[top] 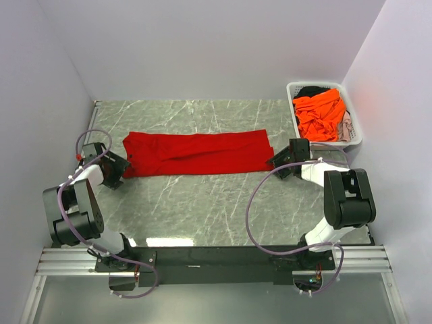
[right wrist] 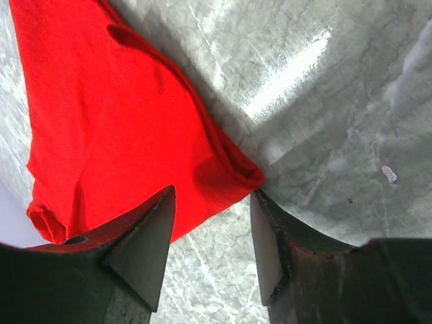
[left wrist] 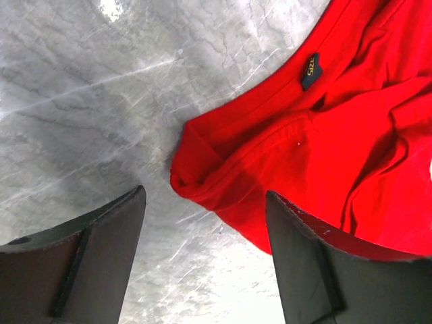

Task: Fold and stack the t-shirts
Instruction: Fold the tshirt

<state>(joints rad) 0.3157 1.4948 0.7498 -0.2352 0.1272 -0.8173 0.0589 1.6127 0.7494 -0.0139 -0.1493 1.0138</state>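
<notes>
1. Marbled grey desk [top: 202,209]: red t-shirt [top: 196,154] lies spread left-to-right at centre.
2. My left gripper [left wrist: 204,202], fingers apart, straddles its left corner; right gripper [right wrist: 212,196] likewise at right.
3. Orange t-shirt [top: 320,113] sits in far-right basket [top: 291,91].

Entry: we read one text only, on a small dark tag [left wrist: 311,70] sewn at the neckline of the red t-shirt [left wrist: 351,135]: "SIZE", in yellow letters.

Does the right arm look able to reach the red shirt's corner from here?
Probably yes: the right gripper is open right at the red t-shirt corner, nothing lying between.
</notes>
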